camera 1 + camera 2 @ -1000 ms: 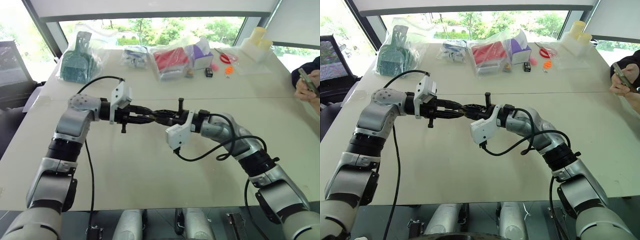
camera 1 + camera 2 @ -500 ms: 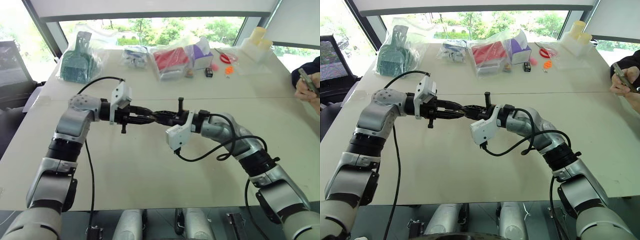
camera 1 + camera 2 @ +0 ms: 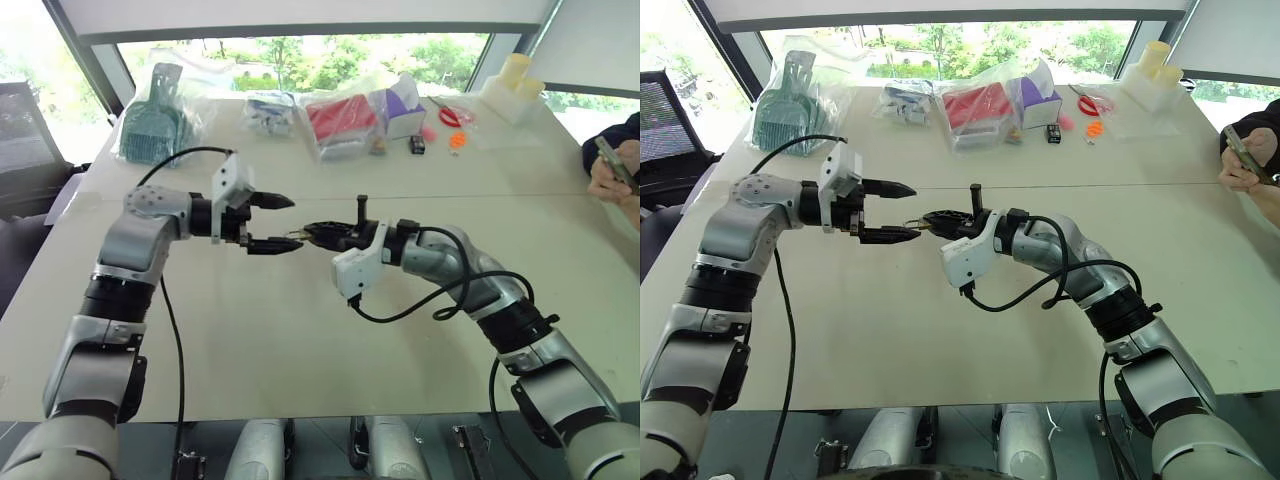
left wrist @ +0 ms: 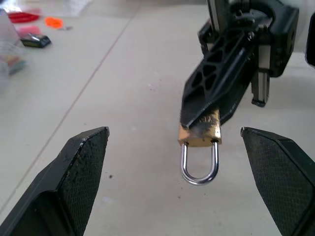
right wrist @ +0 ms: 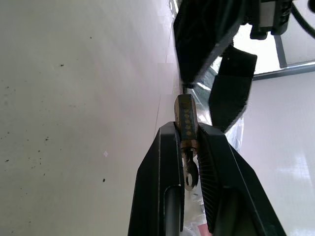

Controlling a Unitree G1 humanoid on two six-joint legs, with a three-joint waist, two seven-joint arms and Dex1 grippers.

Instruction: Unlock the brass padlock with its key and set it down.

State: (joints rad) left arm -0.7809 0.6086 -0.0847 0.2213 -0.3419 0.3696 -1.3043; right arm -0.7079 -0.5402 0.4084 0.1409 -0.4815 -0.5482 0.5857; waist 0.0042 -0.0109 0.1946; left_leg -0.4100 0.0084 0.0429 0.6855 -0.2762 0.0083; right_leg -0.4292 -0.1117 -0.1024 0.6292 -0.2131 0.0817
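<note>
The left hand (image 3: 283, 221) has sprung apart and drawn back a little from the right hand (image 3: 312, 232), where a moment ago the two sets of black fingers were locked tip to tip above the table (image 3: 300, 330). Its fingers now stand wide, one at about 12 o'clock and one at 6 o'clock of the gap, with nothing between them. The right hand is pressed together on the brass padlock (image 4: 199, 135), pinching the yellowish body mid-air over the middle of the table, with the silvery shackle (image 4: 199, 164) poking out toward the left hand; both of its legs appear seated in the body, so the lock looks not yet sprung. A small silvery piece, likely the key (image 5: 190, 173), sits between the right fingers at the lock's near end. Bagged goods (image 3: 340, 115) lie along the far edge at 12 o'clock, well apart, and a person's hand (image 3: 612, 175) rests at 3 o'clock. To do this step well, the left hand probably needs to line up squarely on the shackle, close gently, and pull straight along its legs while the right keeps the body from twisting.
</note>
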